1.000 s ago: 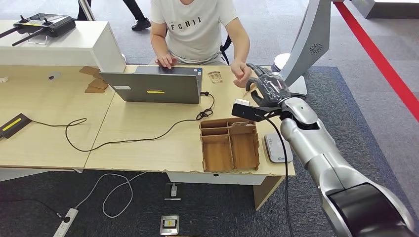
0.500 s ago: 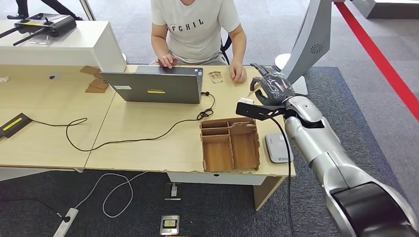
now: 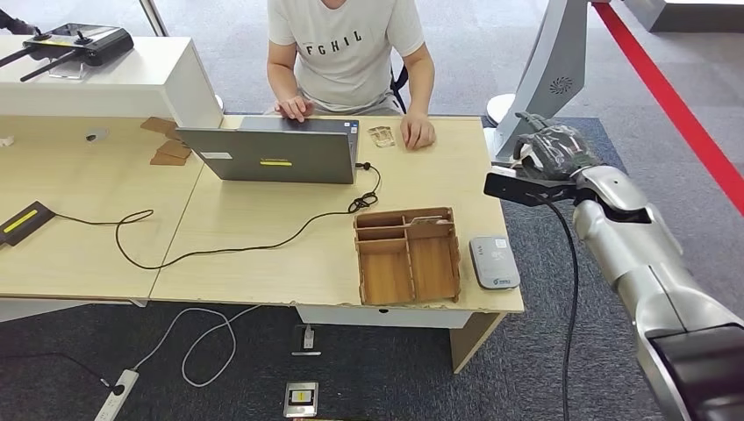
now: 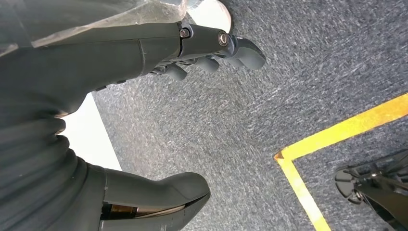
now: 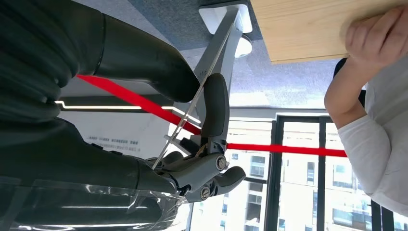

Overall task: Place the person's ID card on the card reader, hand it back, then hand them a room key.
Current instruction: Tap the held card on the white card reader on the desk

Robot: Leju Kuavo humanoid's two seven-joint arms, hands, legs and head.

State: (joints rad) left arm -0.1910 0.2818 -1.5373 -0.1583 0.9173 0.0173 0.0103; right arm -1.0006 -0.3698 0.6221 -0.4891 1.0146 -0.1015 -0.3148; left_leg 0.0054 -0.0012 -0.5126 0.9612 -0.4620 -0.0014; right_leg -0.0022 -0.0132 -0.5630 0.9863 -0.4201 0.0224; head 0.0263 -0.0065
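One card reader sits on the table's near right corner. Farther off, past the table edge, the right hand pinches what looks like the ID card edge-on, so the reader lies inward and nearer. The left hand hangs with fingers loosely apart, holding nothing.

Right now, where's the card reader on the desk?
In the head view, the card reader lies flat at the desk's near right corner, just right of the wooden organizer tray.
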